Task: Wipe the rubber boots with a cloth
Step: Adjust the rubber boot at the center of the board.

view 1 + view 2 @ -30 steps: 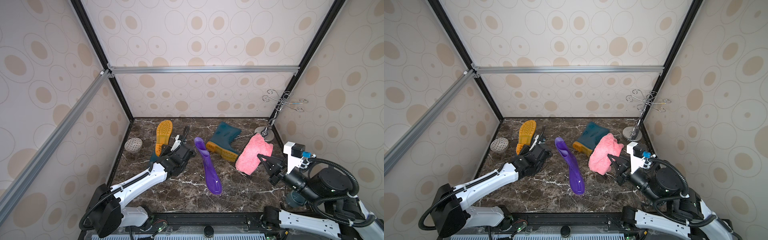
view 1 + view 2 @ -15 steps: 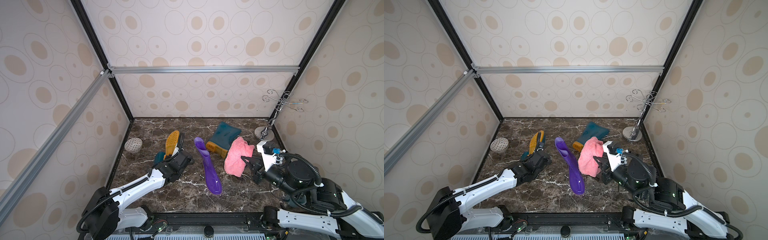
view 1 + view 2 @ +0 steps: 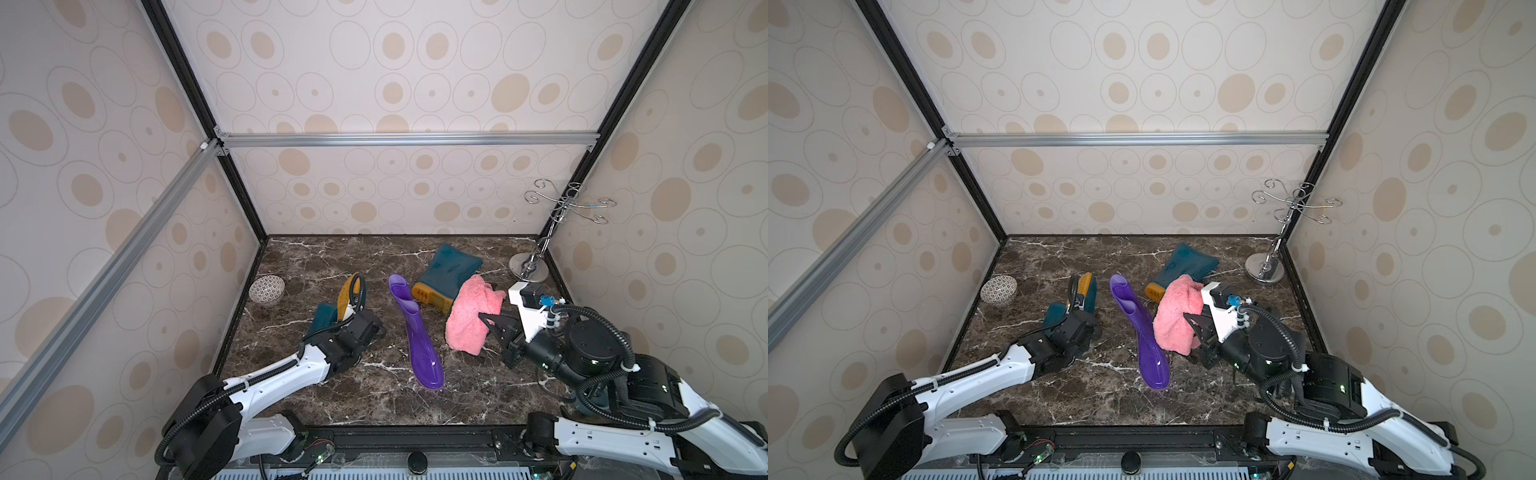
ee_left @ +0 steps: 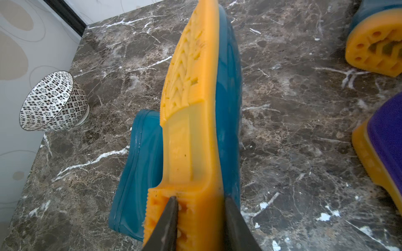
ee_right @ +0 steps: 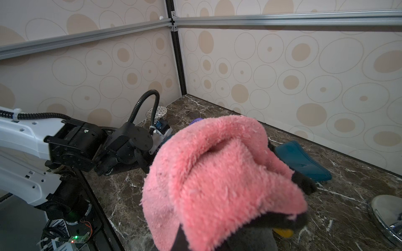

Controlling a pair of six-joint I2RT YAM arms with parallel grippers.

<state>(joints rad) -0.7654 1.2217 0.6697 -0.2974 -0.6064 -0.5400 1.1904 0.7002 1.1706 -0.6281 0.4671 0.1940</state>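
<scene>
Pinching the heel of a teal boot's (image 4: 228, 108) orange sole, the left tool (image 4: 199, 202) holds it with the tread exposed, at 9 o'clock from the purple boot (image 3: 419, 340) lying mid-worktop (image 3: 374, 399). The right tool (image 3: 488, 326) is clamped on the bunched pink cloth (image 3: 465, 328), which hangs at 3 o'clock of the purple boot, in front of the second teal boot (image 3: 451, 270) at 1 o'clock. Whether the cloth brushes either one I cannot tell. The risk, as I judge it, is that the heel grip is narrow. A firm wipe could twist that boot free or swing it toward the bowl (image 3: 267, 290) at 10 o'clock. The cloth's loose tail could also drag over the purple boot and shove it.
</scene>
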